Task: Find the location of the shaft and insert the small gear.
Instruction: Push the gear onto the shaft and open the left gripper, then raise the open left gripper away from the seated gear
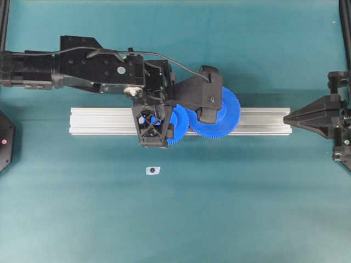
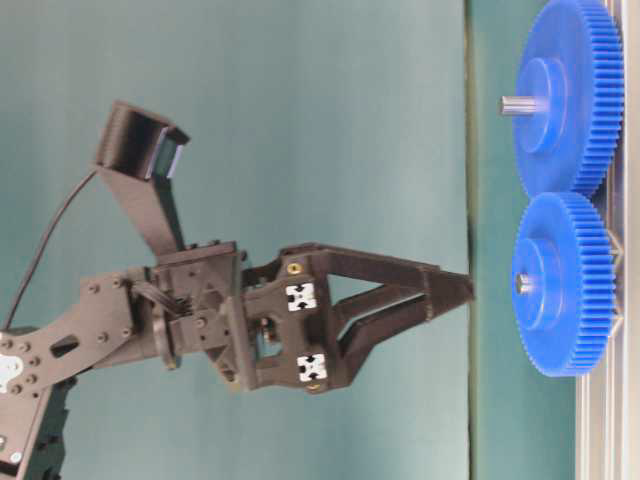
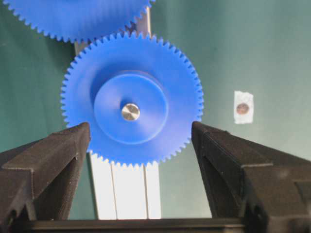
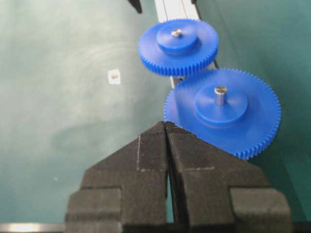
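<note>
The small gear [image 3: 131, 99] sits on the shaft [image 3: 130, 111], whose silvery tip shows in the hub's centre hole, over the ribbed aluminium rail [image 1: 104, 121]. Its teeth meet those of the larger blue gear [image 4: 222, 110] beside it, which has a grey pin standing from its hub. The left tool [image 3: 141, 133] hangs above the small gear with jaws spread wide, holding nothing. The right tool [image 4: 166, 127] is closed and empty, well off at the rail's end. A white-rimmed dark dot [image 1: 153, 170] lies on the teal desk [image 1: 247, 208] near the rail.
</note>
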### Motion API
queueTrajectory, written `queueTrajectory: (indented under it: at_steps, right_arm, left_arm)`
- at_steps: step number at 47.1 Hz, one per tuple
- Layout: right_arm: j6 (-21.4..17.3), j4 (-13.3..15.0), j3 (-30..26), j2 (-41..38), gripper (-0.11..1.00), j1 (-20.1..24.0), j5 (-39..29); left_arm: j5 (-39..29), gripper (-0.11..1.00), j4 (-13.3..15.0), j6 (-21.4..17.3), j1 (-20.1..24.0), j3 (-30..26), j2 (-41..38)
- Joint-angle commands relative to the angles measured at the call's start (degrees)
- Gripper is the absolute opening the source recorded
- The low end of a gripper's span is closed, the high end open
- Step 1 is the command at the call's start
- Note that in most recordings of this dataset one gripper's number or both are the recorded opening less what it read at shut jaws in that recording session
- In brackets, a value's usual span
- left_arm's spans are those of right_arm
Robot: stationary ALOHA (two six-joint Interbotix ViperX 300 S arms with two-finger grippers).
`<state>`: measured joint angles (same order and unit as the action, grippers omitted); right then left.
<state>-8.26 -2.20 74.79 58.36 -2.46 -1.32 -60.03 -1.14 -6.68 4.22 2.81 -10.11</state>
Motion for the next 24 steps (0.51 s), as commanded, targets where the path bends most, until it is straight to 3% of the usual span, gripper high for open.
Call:
queueTrajectory:
  at_steps: [1,24]
  right_arm:
    - [-0.5,-0.1,-0.6,-0.3,0.0,-0.2,0.4]
    - [-1.1,0.0,-0.5,-0.3,0.0,-0.2,0.4]
  left_arm:
    - [0.1,0.8,-0.1,0.2,-0.4,-1.3,2.5]
    - [-0.2,0.8,-0.1,0.4,-0.9,-1.2,3.8]
